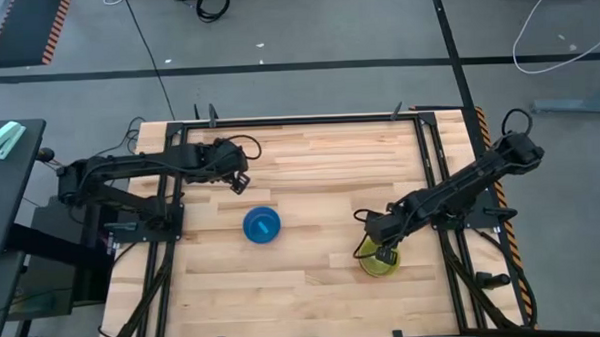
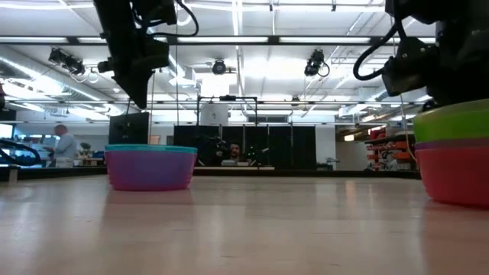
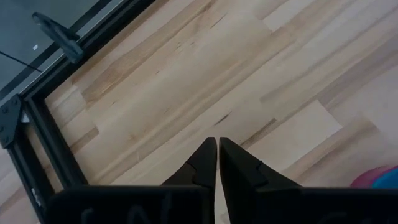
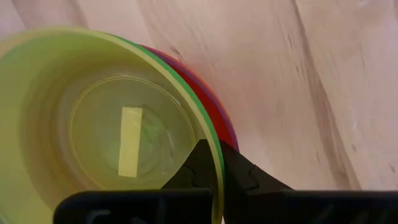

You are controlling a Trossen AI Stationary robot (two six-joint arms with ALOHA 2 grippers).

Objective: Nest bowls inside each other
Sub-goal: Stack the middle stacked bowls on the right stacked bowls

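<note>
Bowls sit in two groups on your table: a round blue plastic bowl [image 1: 262,225] nested in a purple one [image 2: 150,169] stands alone near the middle, and a stack topped by a yellow plastic bowl [image 1: 379,261] stands towards the right front. In the low view that stack shows a green bowl [image 2: 454,122], a thin purple band below it and a pink-red bowl [image 2: 457,174] at the bottom; in the right wrist view you see red, purple and green rims peeking from under the yellow bowl [image 4: 106,130]. Your right gripper [image 1: 386,254] is down at the yellow bowl, its two dark fingers [image 4: 202,163] pinched together on the bowl's rim, one inside and one outside. Your left gripper [image 1: 239,183] hangs above bare wood behind and to the left of the blue bowl, apart from it, its fingers [image 3: 205,163] nearly touching with only a sliver between them and nothing held. Nothing lies between the two groups. The table [image 1: 310,158] is pale jointed wooden planks inside a black metal frame [image 1: 427,144], standing on a grey floor with cables. Beyond the table's far edge the low view shows a large hall with ceiling light strips, dark racks and a person [image 2: 64,143] standing far off on the left.
</note>
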